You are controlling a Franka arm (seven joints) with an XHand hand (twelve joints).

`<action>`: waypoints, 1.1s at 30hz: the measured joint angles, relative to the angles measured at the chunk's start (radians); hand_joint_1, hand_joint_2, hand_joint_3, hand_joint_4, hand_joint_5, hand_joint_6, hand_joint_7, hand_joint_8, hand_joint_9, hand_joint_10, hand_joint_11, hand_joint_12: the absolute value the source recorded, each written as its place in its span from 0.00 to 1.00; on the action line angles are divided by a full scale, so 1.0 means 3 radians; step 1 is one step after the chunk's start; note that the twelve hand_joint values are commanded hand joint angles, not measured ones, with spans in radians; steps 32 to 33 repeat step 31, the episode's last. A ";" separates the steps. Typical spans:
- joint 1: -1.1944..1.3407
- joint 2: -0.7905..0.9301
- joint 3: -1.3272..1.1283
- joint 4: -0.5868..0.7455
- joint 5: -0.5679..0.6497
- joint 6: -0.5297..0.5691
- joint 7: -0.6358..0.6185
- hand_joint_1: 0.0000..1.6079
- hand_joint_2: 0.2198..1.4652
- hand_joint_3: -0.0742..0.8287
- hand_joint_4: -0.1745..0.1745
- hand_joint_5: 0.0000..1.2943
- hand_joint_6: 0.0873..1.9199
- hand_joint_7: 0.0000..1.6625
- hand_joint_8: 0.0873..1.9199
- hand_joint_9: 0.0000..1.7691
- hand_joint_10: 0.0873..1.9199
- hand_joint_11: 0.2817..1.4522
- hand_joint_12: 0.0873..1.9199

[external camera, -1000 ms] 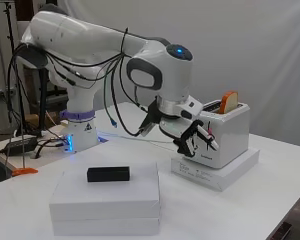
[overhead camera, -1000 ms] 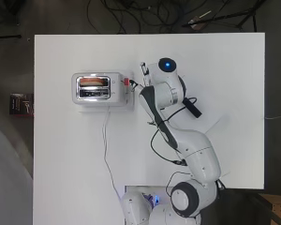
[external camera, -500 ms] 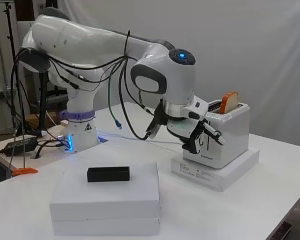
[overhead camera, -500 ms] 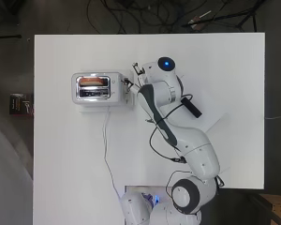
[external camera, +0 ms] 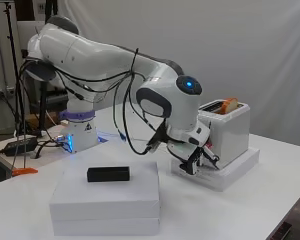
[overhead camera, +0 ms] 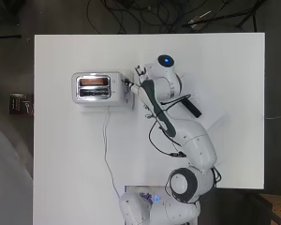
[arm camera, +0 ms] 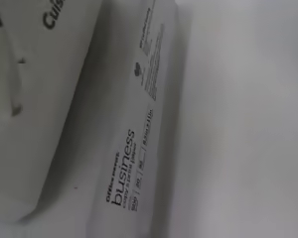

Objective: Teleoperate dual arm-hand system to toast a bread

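Your robot hand (external camera: 197, 159) sits at the end face of the toaster (overhead camera: 97, 87), at about 3 o'clock from it in the overhead view, fingers curled low beside the lever; whether they grip anything cannot be told. The bread (external camera: 229, 105) stands in one slot, its top still above the toaster's rim, so I judge the step in hand to be pressing the lever down. The downward push is already under way, and calls for a fingertip squarely on the lever. The lever itself is hidden behind the fingers. The toaster rests on a white ream of paper (arm camera: 139, 148) on the table (overhead camera: 65, 178).
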State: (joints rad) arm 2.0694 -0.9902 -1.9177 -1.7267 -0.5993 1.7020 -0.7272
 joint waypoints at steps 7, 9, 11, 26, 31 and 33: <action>0.0111 -0.0106 -0.0217 -0.0031 -0.0008 0.0117 0.0062 0.05 0.80 0.09 0.19 0.37 0.00 0.74 1.00 0.88 1.00 0.75 1.00; 0.0099 -0.0091 -0.0138 -0.0012 -0.0018 0.0029 0.0109 0.02 0.80 0.09 0.27 0.44 0.00 0.74 1.00 0.87 1.00 0.75 1.00; -0.0002 -0.0051 0.0091 0.0005 -0.0082 -0.0002 0.0114 0.00 0.79 0.08 0.29 0.46 0.00 0.67 1.00 0.80 1.00 0.65 0.99; -0.1754 0.0048 0.2802 -0.0909 -0.0726 -0.0371 0.0388 0.00 0.70 0.08 0.21 0.20 0.00 0.32 0.28 0.35 0.28 0.12 0.16; -0.1883 0.0061 0.2855 -0.0968 -0.0758 -0.0421 0.0655 0.01 0.68 0.08 0.29 0.15 0.00 0.22 0.00 0.24 0.00 0.10 0.00; -0.1883 0.0061 0.2855 -0.0968 -0.0758 -0.0421 0.0655 0.01 0.68 0.08 0.29 0.15 0.00 0.22 0.00 0.24 0.00 0.10 0.00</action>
